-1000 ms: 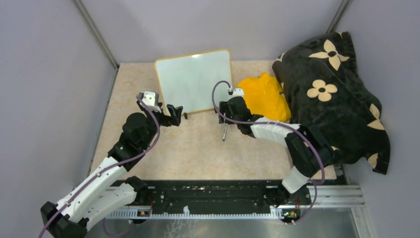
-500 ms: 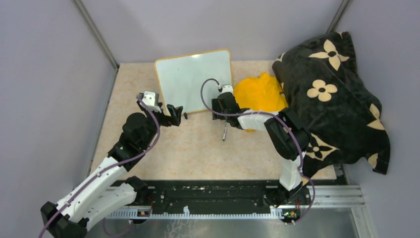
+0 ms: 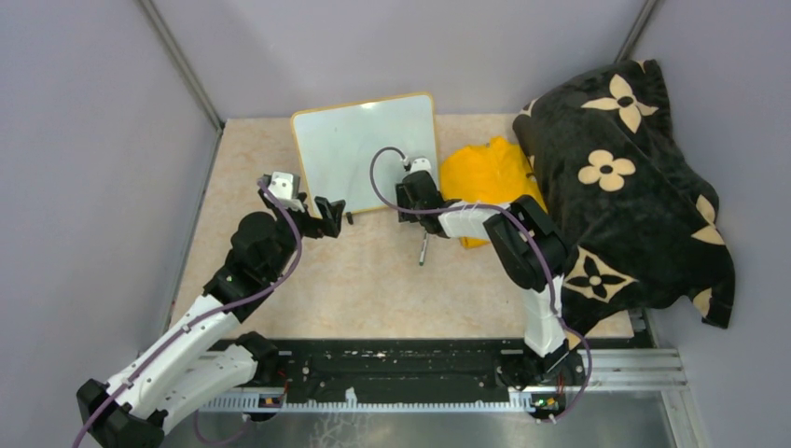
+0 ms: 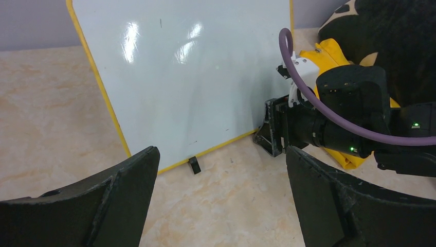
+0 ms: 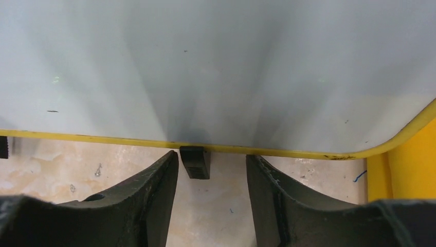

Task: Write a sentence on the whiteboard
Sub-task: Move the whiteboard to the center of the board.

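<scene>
There's no lettering I can read anywhere from here. The whiteboard point(image 3: 366, 154) shows a plain glossy white face with window-like glare and a few tiny dark specks and short scratches. The close view from the right wrist shows the same face point(image 5: 216, 67). It stands at the far middle of the table point(image 3: 373, 280), leaning back, with its thin yellow-orange frame running round rounded corners. It sits slightly askew, so its left side is nearer than its right.

One small black foot point(image 3: 350, 218) pokes out under the near edge. The other foot is hidden from above by the right arm, but the right wrist camera shows it point(image 5: 195, 162) tucked under the frame.

The right gripper point(image 3: 408, 202) sits at the board's near right corner. Its fingers are parted, with that foot in the gap close by one finger, and I can't tell whether they touch. The left gripper point(image 3: 328, 217) hangs just near of the board's near left corner, spread wide with nothing in it. Seen from its own wrist point(image 4: 220, 154), its two fingers frame the board and the right arm.

A thin pen point(image 3: 423, 250) lies on the table just near of the right gripper, too small to make out its colour or cap. A crumpled yellow cloth point(image 3: 494, 177) lies just right of the board, partly under the right arm. Beyond it a black blanket point(image 3: 634, 177) with cream flowers is heaped at the right and hangs off the table edge.
</scene>
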`<action>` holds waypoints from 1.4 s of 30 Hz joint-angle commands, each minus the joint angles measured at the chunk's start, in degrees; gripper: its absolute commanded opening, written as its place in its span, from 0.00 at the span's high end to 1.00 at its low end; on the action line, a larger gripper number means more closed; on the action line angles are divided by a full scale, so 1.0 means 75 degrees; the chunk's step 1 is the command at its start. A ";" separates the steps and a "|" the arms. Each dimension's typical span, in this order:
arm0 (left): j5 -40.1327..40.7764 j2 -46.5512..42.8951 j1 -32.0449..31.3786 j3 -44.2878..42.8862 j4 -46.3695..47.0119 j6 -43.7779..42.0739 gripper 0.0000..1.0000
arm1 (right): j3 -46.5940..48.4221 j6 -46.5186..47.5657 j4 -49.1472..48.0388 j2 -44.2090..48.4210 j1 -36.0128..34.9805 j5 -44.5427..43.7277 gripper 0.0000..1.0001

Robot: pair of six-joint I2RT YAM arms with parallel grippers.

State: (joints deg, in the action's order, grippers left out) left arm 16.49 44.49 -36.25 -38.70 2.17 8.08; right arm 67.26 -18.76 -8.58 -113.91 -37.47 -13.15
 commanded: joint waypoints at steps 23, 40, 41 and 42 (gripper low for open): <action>-0.0038 0.0081 -0.0024 0.0051 0.0249 0.0012 0.01 | 0.0143 0.0480 -0.0614 -0.0222 -0.0396 -0.0428 0.93; -0.0240 0.0113 -0.0024 0.0048 0.0249 0.0119 0.01 | -0.1717 0.0320 -0.0763 0.0936 -0.0968 -0.0718 1.00; -0.0255 0.0121 -0.0019 0.0050 0.0239 0.0118 0.01 | -0.1829 0.0290 -0.0766 0.0993 -0.1015 -0.0727 1.00; -0.0260 0.0126 -0.0023 0.0050 0.0239 0.0124 0.01 | -0.1928 0.0248 -0.0777 0.1052 -0.1045 -0.0731 1.00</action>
State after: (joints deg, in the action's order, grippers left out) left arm 15.77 45.28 -36.25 -38.70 2.57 8.38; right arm 55.96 -15.20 -16.16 -108.95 -43.38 -19.73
